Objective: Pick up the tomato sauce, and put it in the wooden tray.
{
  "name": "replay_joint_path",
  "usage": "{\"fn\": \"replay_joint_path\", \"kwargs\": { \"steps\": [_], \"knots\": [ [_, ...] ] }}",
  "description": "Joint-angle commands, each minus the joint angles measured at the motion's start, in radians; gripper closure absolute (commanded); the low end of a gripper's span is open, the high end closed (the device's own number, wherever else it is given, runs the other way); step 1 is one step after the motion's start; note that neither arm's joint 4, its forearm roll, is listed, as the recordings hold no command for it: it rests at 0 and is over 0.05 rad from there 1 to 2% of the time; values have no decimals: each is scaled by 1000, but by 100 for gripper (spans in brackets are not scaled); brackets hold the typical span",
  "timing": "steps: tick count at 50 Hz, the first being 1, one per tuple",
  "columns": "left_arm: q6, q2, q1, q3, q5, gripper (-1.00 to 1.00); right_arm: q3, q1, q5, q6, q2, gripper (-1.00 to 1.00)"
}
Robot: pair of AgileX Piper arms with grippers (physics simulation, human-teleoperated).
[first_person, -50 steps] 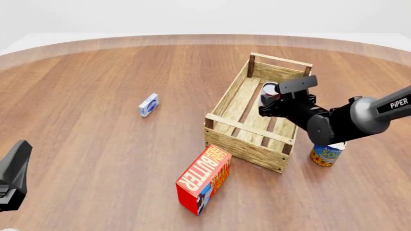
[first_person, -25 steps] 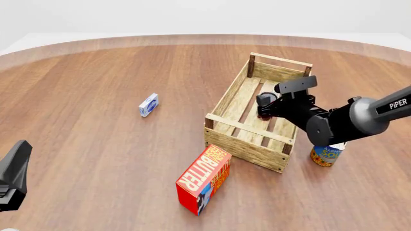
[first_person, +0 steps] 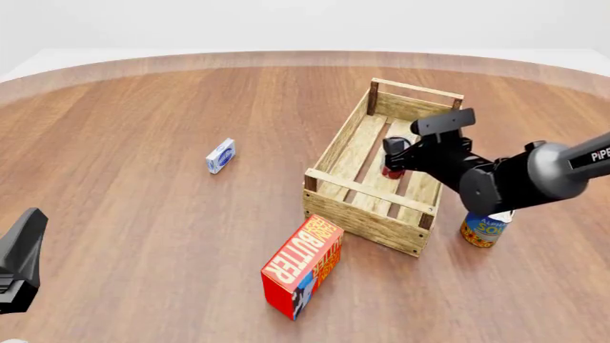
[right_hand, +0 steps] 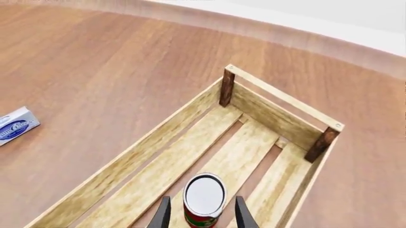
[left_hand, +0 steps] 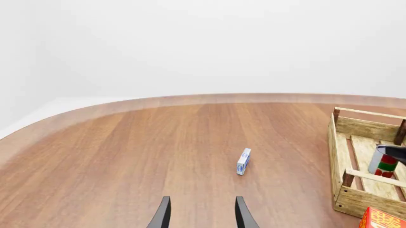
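The tomato sauce (first_person: 392,169), a small can with a red, white and green label, stands upright on the slats inside the wooden tray (first_person: 367,218). My right gripper (first_person: 396,156) is low in the tray. In the right wrist view its fingers (right_hand: 163,213) stand on either side of the can (right_hand: 204,198) with a small gap on each side, so it is open. The tray wall (right_hand: 279,114) runs behind the can. My left gripper (left_hand: 201,214) is open and empty, low at the near left (first_person: 23,246). From there the can (left_hand: 383,163) shows inside the tray (left_hand: 355,128).
A red butter box (first_person: 303,266) lies just in front of the tray's near corner. A blue-and-orange can (first_person: 483,231) stands right of the tray, under my right arm. A small blue-and-white box (first_person: 220,156) lies on the table left of the tray.
My right gripper has gone down into the tray with the can. The can now stands on the slats and the fingers stand apart from it. The left arm has not moved.
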Motion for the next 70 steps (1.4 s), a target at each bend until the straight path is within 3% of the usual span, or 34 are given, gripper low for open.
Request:
{"fn": "replay_joint_path", "kwargs": {
  "steps": [1, 70],
  "knots": [
    [0, 0, 0, 0, 0, -100, 20, -2, 10, -5, -36, -100],
    [0, 0, 0, 0, 0, -100, 236, -12, 63, -29, -366, -100]
  ]
}}
